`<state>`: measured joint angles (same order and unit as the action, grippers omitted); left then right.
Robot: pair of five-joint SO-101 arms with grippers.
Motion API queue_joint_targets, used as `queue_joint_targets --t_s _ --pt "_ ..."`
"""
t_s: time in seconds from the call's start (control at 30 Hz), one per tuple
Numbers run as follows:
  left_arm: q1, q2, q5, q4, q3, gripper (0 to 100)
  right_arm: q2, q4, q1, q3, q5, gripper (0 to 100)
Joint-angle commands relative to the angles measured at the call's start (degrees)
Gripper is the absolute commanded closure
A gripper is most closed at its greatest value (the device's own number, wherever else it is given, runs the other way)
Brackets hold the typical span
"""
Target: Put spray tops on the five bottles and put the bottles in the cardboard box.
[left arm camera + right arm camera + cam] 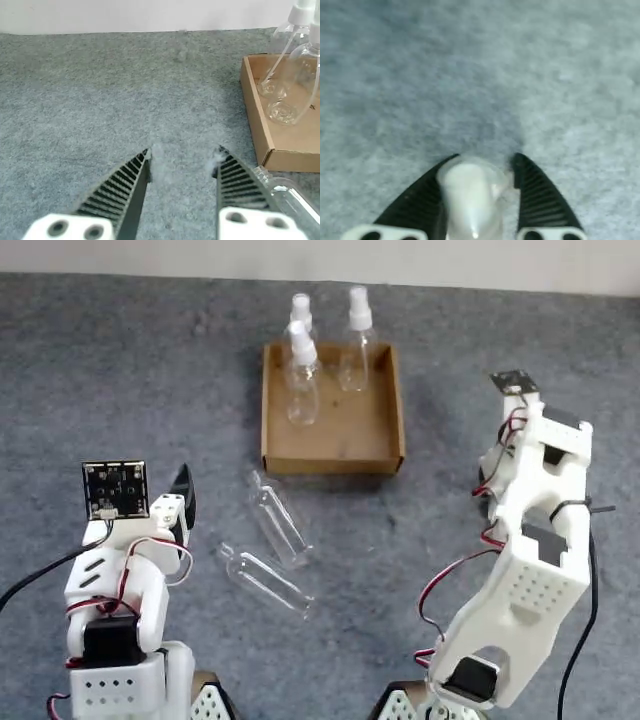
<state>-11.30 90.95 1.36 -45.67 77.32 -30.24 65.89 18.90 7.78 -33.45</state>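
A spray top (470, 195) is between the right gripper's closing fingers, partly cut off. The left gripper (183, 150) is held spread near the box (333, 462). Three capped bottles (303, 385) are stood inside it; two bare bottles (278, 522) are laid just outside.

Three topped bottles (302, 380) stand in the cardboard box (332, 466); two topless bottles (278, 525) lie beside it
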Motion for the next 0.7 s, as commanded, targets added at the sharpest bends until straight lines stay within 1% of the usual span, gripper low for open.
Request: queue_joint_targets --t_s 0.0,0.1,0.3,0.4,0.5,0.67 --pt "-0.6 -0.2 -0.4 1.5 -0.4 85 3.8 1.3 1.4 0.0 -0.4 93.3" --pt "-0.6 -0.2 -0.4 1.5 -0.4 85 6.3 5.5 0.7 0.1 -0.2 94.3" --pt "-0.6 -0.2 -0.4 1.3 -0.4 85 11.6 12.4 -3.3 0.1 0.2 97.4" --pt "-0.6 -0.2 -0.4 1.3 -0.4 85 14.7 14.5 -5.8 0.2 4.5 98.4" --pt "-0.6 -0.2 -0.4 1.3 -0.4 85 18.2 17.0 -9.9 0.0 7.9 98.4" --pt "-0.6 -0.2 -0.4 1.2 -0.4 85 22.2 19.1 -21.1 -0.2 14.8 98.4"
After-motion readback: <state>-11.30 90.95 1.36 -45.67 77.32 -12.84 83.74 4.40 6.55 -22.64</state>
